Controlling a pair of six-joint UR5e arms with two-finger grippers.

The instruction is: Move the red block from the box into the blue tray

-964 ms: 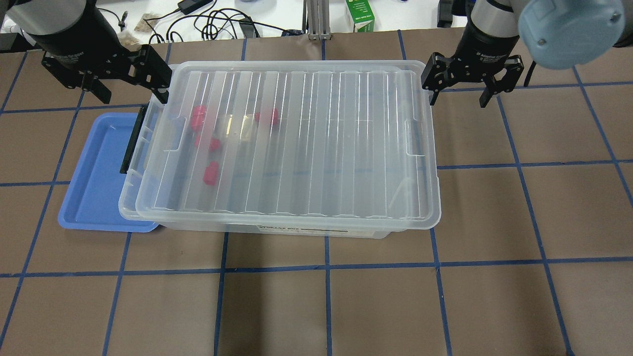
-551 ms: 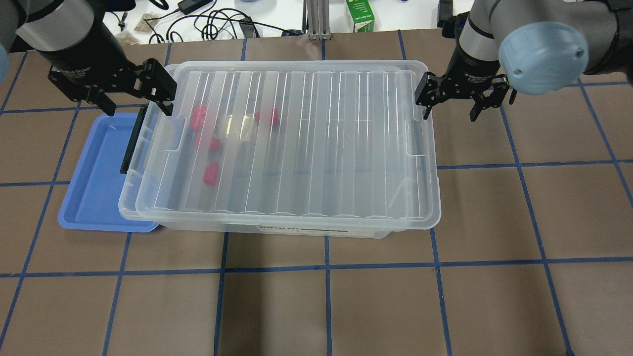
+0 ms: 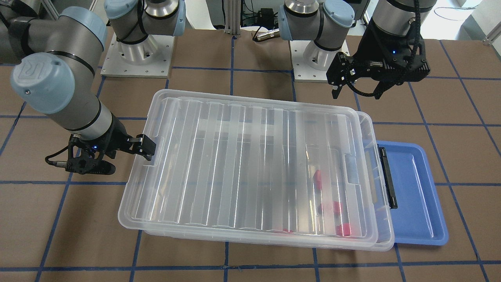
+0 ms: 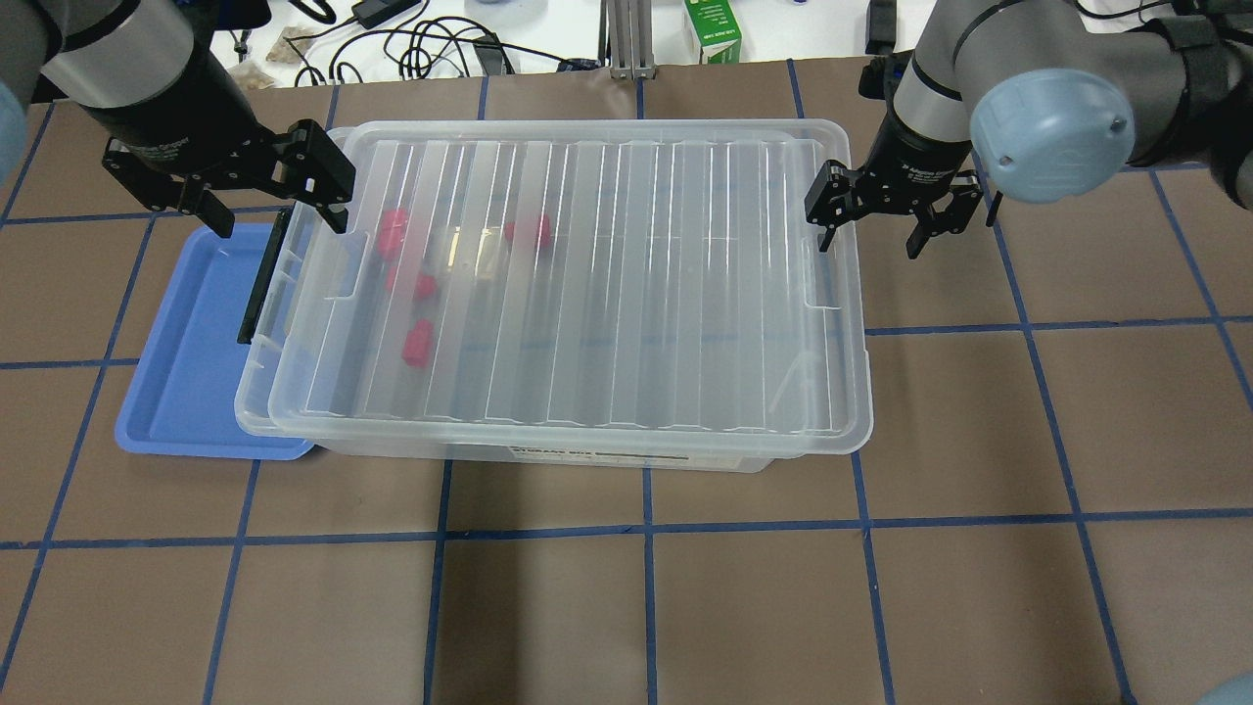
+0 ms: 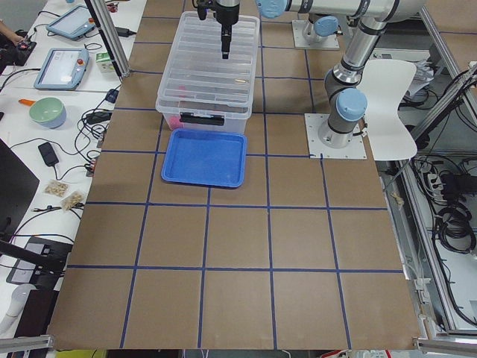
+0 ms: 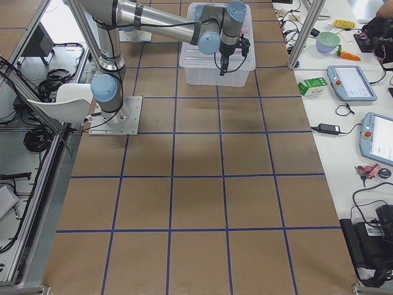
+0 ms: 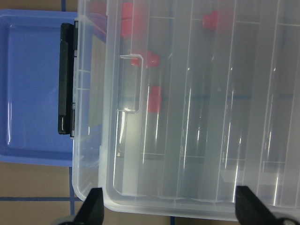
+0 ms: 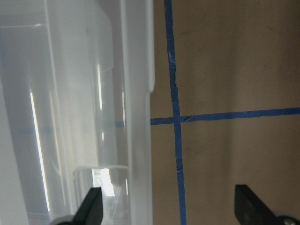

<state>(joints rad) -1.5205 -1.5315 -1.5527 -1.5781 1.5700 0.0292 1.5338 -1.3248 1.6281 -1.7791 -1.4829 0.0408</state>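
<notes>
From the front camera we see the lidded box (image 3: 250, 164), with red blocks (image 3: 344, 229) lying inside at the end just beside the blue tray (image 3: 415, 196). From overhead, our left gripper (image 4: 279, 217) hangs spread wide above the far corner of that end, and our right gripper (image 4: 869, 238), equally wide, has one finger over the opposite rim and one over the table (image 4: 979, 441). Each wrist camera shows its fingertips far apart, the left over the box corner, the right across rim and table.
</notes>
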